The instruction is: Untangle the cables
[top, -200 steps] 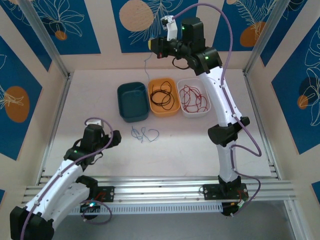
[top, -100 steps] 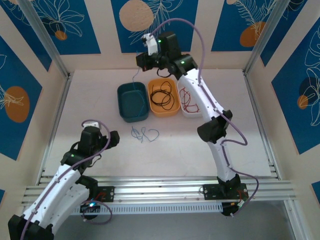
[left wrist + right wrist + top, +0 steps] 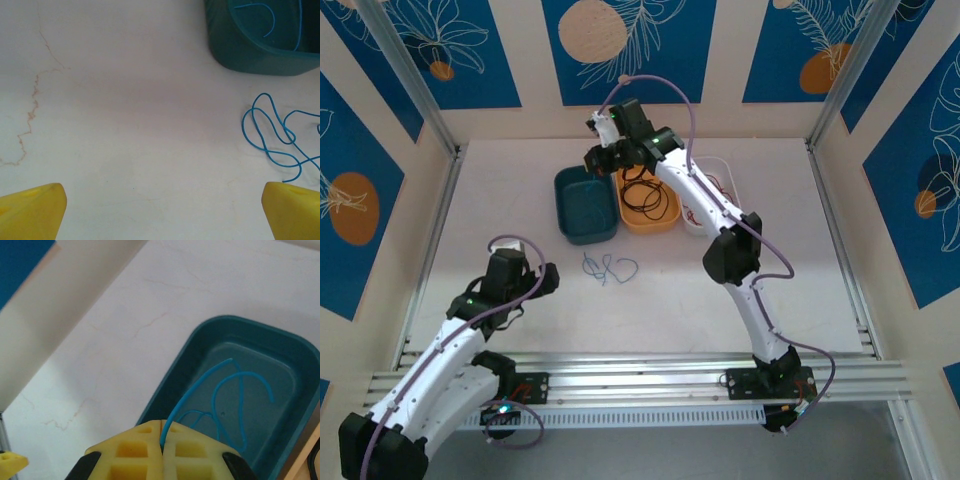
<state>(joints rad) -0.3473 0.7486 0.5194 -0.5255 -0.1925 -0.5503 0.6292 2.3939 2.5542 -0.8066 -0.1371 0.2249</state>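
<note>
A blue cable (image 3: 218, 390) arrives over the teal bin (image 3: 582, 228)
Top: right jaws have swung left to above the bin. Right wrist: pinched on the cable, which trails into it; release looks next. Left wrist: left jaws wide, empty; second cable (image 3: 270, 135) on the desk (image 3: 125, 100), cut off at right

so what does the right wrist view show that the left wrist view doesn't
Right wrist: the shut right claw pinching a thin blue cable that trails into the teal plastic bin.
Left wrist: the open left claw over the white table, and a loose looped blue cable lying on it near the bin.
Both: the teal bin with blue cable inside, and the table.
</note>
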